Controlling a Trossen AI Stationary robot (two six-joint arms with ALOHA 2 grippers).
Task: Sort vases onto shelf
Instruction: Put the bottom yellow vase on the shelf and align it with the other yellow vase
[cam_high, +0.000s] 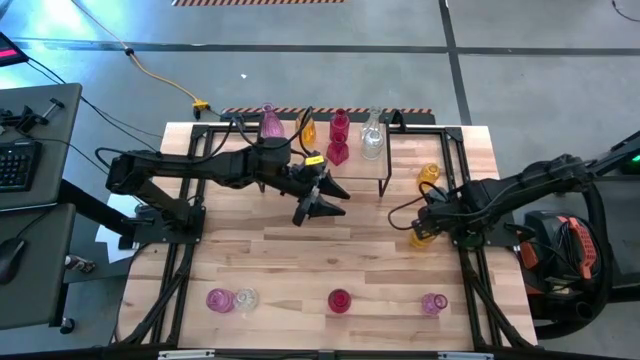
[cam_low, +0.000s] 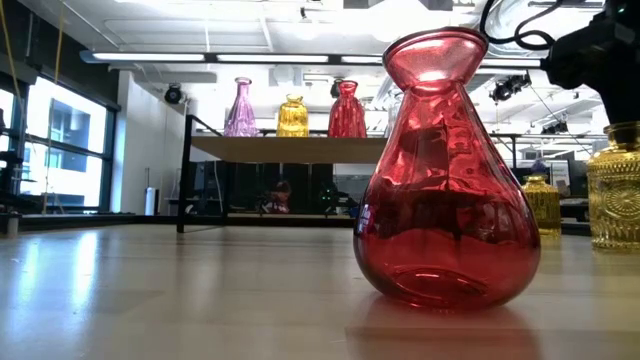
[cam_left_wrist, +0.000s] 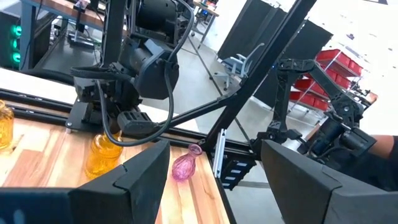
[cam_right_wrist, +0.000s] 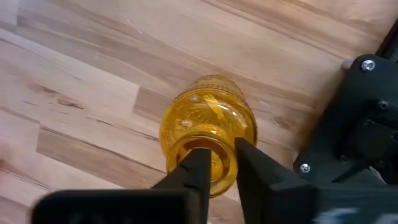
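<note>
My right gripper (cam_high: 424, 228) points down near the table's right edge, shut on an amber vase (cam_right_wrist: 208, 134) that stands on the tabletop. A second amber vase (cam_high: 428, 175) stands just beyond it. My left gripper (cam_high: 337, 200) hovers open over the table's middle, holding nothing. The shelf (cam_high: 400, 140) at the far middle carries a pink vase (cam_high: 272, 122), an amber one (cam_high: 307, 128), two red ones (cam_high: 339, 122) and two clear ones (cam_high: 372, 135). Near the front edge stand a pink vase (cam_high: 220, 299), a clear one (cam_high: 245, 297), a red one (cam_high: 340, 300) and another pink one (cam_high: 433, 302). My right gripper comes at the amber vase from above, fingers pointing down. It has the rim of the mouth (cam_right_wrist: 231, 163): one finger (cam_right_wrist: 199, 165) looks to be inside the opening, the other (cam_right_wrist: 252, 165) outside the neck. The vase is upright with its base on the table.
Black frame rails (cam_high: 465, 200) run along both sides of the table, close to the right arm. In the low view the red vase (cam_low: 445, 170) stands close to the camera and hides much of the table's middle. Bare wood lies between the shelf and the front row.
</note>
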